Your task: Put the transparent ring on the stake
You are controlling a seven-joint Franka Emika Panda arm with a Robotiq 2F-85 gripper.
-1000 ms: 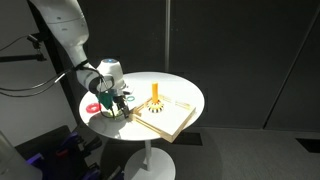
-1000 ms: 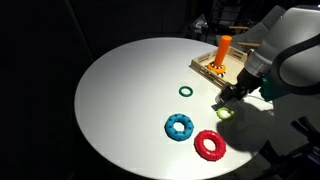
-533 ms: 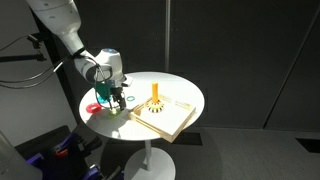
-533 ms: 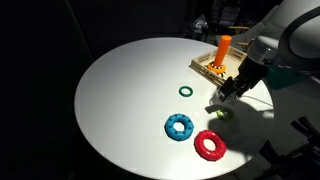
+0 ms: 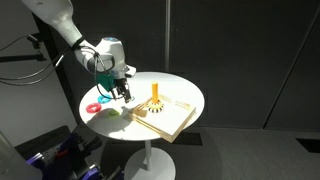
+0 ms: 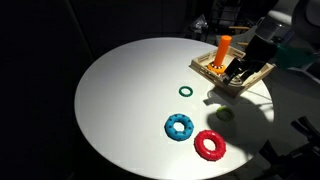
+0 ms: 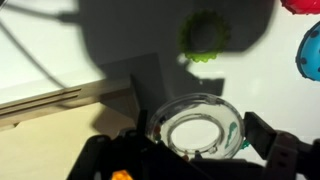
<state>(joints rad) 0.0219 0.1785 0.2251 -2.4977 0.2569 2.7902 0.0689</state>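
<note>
In the wrist view my gripper (image 7: 197,140) is shut on the transparent ring (image 7: 228,120), a clear flat ring held between the two dark fingers. In both exterior views the gripper (image 5: 124,93) (image 6: 238,75) hangs above the round white table, close to the near edge of the wooden board (image 5: 172,118) (image 6: 205,66). The orange stake (image 5: 155,93) (image 6: 225,47) stands upright on that board, a little beyond the gripper. The ring itself is too small to make out in the exterior views.
On the table (image 6: 120,100) lie a blue ring (image 6: 180,127), a red ring (image 6: 210,145) (image 5: 93,107), a small dark green ring (image 6: 185,91) and a pale lime ring (image 7: 205,37) (image 6: 222,113). The board's edge shows in the wrist view (image 7: 40,100).
My gripper has risen from the table surface and moved toward the board and stake, carrying the transparent ring. The other rings have not moved.
</note>
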